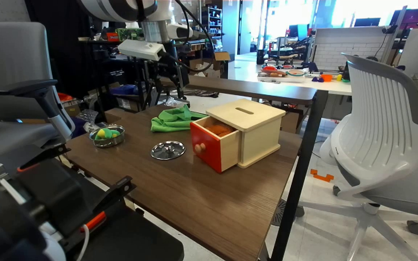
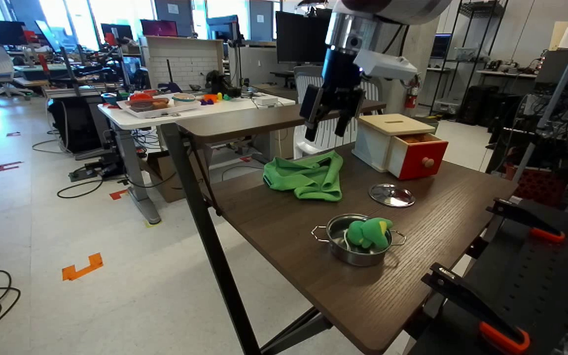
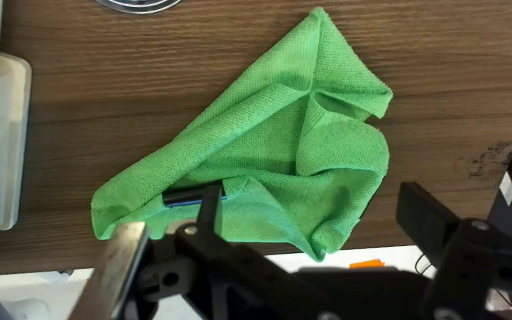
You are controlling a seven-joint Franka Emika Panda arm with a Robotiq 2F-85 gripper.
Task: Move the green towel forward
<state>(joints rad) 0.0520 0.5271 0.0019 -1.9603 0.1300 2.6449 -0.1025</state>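
"Where's the green towel (image 3: 256, 142) right now?"

"Crumpled on the tabletop (image 1: 209, 203), close to an edge. The wrist view shows pale floor (image 3: 398, 255) just past that edge."

"Anything caught in it?"

"A slim dark piece (image 3: 185, 197) with a blue edge sits among the folds. I can't tell what it is."

"And the gripper (image 2: 325, 132)?"

"Its fingers (image 3: 425, 215) stand wide apart. It hangs above the towel, pointing down, and in an exterior view you can see a gap between the two."

"What's beside the towel?"

"A wooden box (image 1: 261, 141), with a strip of tabletop showing between them. Its red-fronted drawer (image 1: 215, 149) is pulled partway out, and something orange-brown (image 1: 220, 129) lies inside."

"What else is on there?"

"A shiny round lid (image 1: 168, 150) lies flat near the drawer. Then a two-handled metal pot (image 2: 355, 257) stands upright, well apart from the box."

"What's in the pot?"

"A soft-looking toy (image 2: 370, 232), green and yellow. In an exterior view it pokes up above the rim."
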